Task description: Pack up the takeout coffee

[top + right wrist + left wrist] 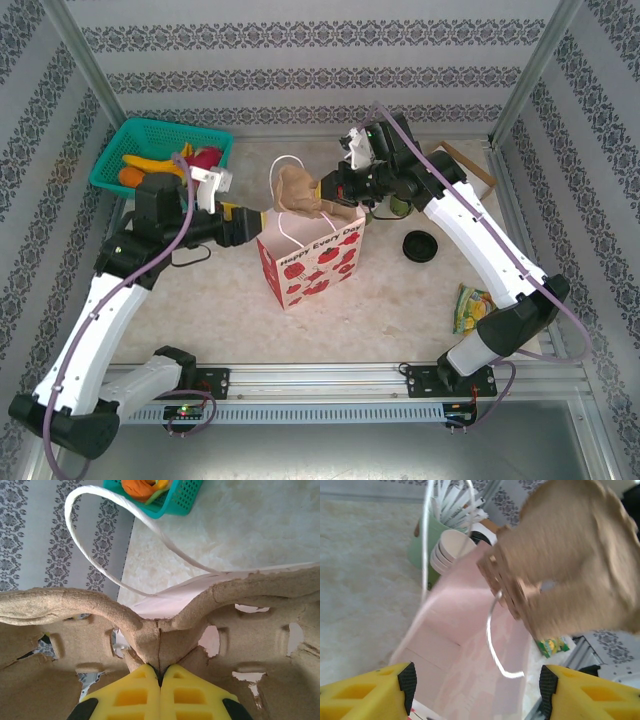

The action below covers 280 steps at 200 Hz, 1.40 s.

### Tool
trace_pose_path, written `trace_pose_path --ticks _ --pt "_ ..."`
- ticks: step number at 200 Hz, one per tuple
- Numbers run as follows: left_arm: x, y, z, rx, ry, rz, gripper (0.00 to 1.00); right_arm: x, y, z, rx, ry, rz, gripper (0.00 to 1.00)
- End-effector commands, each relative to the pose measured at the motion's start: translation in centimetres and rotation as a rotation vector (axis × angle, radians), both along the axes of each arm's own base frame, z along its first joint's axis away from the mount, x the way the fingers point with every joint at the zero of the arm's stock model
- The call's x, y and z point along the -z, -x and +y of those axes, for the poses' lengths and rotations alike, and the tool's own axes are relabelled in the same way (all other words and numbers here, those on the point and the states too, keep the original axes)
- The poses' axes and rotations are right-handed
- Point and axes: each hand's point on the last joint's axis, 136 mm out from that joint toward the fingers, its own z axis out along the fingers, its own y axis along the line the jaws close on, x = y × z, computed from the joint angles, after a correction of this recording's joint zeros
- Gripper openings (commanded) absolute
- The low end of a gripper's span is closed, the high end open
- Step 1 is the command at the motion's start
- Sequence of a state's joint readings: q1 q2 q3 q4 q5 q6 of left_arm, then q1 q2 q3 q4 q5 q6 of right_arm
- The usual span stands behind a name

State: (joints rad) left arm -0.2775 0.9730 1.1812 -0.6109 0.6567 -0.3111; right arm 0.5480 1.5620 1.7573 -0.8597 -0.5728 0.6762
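Over table (200,300) amid patterned walls (300,40), left end effector (252,221) apart, right end effector (160,671) clamped on carrier (75,605)

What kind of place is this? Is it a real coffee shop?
Probably not a shop. It looks like a robot practice booth: patterned wallpaper panels stand inside a metal frame, and two robot arms are bolted to a rail at the table's edge.

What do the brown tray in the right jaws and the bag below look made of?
The tray: probably moulded paper pulp, matte brown; rough fibrous surface, ragged edges at the cut-outs. The bag: seemingly printed paper, smooth, with crisp folded corners and a pale pink inside; any coating is unclear.
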Motion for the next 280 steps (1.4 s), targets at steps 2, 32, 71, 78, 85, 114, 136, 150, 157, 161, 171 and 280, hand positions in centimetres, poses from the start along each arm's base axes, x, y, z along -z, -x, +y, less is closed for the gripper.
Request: trace_pose_path --ticks 2,32,71,78,85,114,136,150,157,161,171,280 --pt "-1.7 0.8 -1.0 0.052 0.082 -0.047 0.66 -1.2 0.1 0.3 0.008 -0.037 -0.023 0.00" --pt "-1.3 1.0 -2.4 0.095 0.077 -0.034 0.64 -1.0 0.0 0.7 -0.003 -0.042 -0.013 0.00" --pt "0.5 -0.8 -2.9 0.043 -0.006 -0.038 0.61 -1.1 0.0 0.7 0.002 -0.047 -0.013 0.00" --pt "0.7 -1.0 -3.2 0.054 -0.006 -0.034 0.60 -1.1 -0.1 0.7 0.004 -0.046 -0.013 0.00" --pt "0.9 -1.2 -3.6 0.067 -0.006 -0.031 0.59 -1.0 0.0 0.7 0.004 -0.046 -0.011 0.00" --pt "1.8 -1.6 -5.0 0.124 -0.026 -0.023 0.44 -1.2 -0.1 0.7 0.009 -0.054 -0.012 0.00" --pt "2.3 -1.4 -5.8 0.160 -0.034 -0.032 0.35 -1.3 -0.2 1.0 0.012 -0.072 -0.001 0.00" --pt "2.5 -1.0 -6.0 0.184 -0.036 -0.047 0.19 -1.3 -0.3 1.0 0.017 -0.074 0.003 0.00" --pt "2.4 -0.6 -6.1 0.202 -0.041 -0.060 0.13 -1.3 -0.4 1.0 0.024 -0.073 0.004 0.00" --pt "2.4 -0.4 -6.2 0.213 -0.046 -0.066 0.11 -1.3 -0.5 1.0 0.028 -0.073 0.004 0.00" --pt "2.4 0.4 -6.3 0.252 -0.052 -0.080 0.09 -1.3 -0.6 1.0 0.039 -0.074 0.005 0.00" --pt "-0.3 5.1 -8.0 0.566 -0.012 -0.252 0.14 2.4 -0.2 -0.1 0.062 0.064 0.025 0.00"
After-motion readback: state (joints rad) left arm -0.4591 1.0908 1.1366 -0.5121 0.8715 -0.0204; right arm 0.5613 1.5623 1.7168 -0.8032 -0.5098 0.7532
